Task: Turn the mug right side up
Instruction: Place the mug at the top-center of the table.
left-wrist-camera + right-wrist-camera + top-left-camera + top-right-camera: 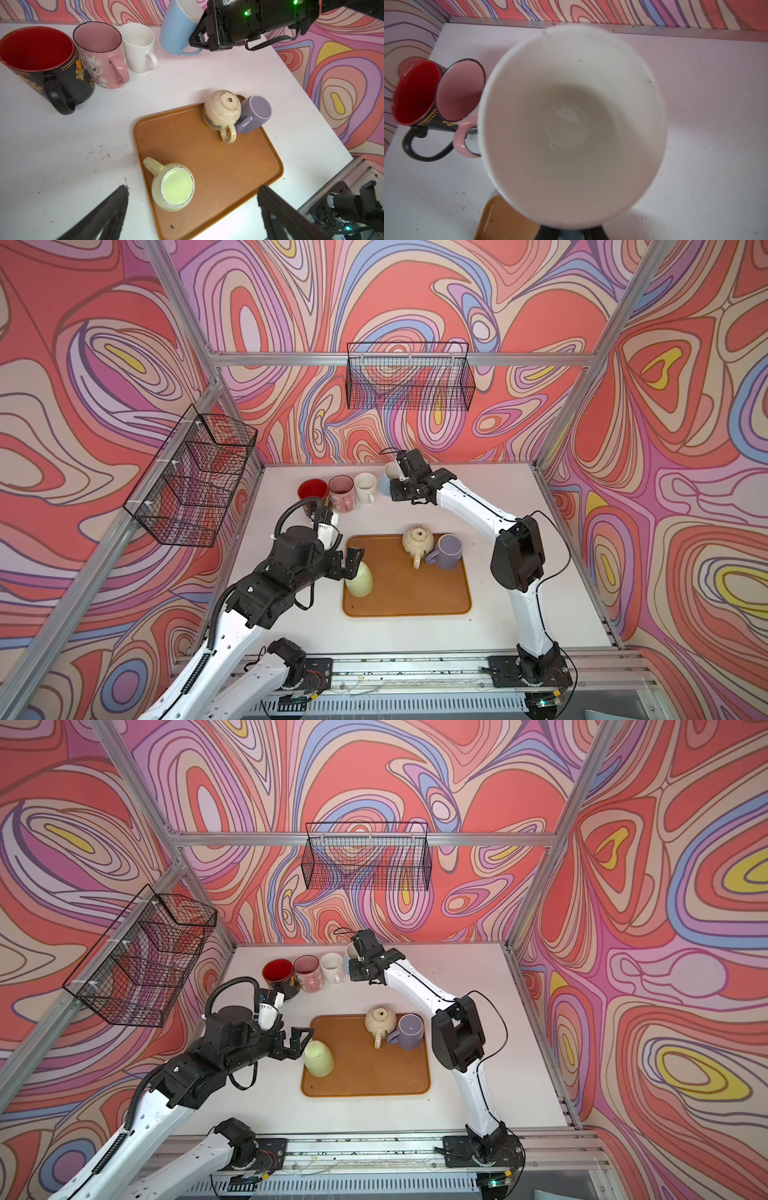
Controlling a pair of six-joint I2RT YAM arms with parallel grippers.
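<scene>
Tapering glossy blue mug (175, 29), white inside, handle in right gripper (197, 41)

The tray (207, 166) lies bare between green mug (172, 187) and cream mug (221, 108).

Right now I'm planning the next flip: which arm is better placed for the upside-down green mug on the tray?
Left. The left hand hangs open beside the green mug on the tray; the right hand is shut on the blue mug, back by the upright mugs.
</scene>
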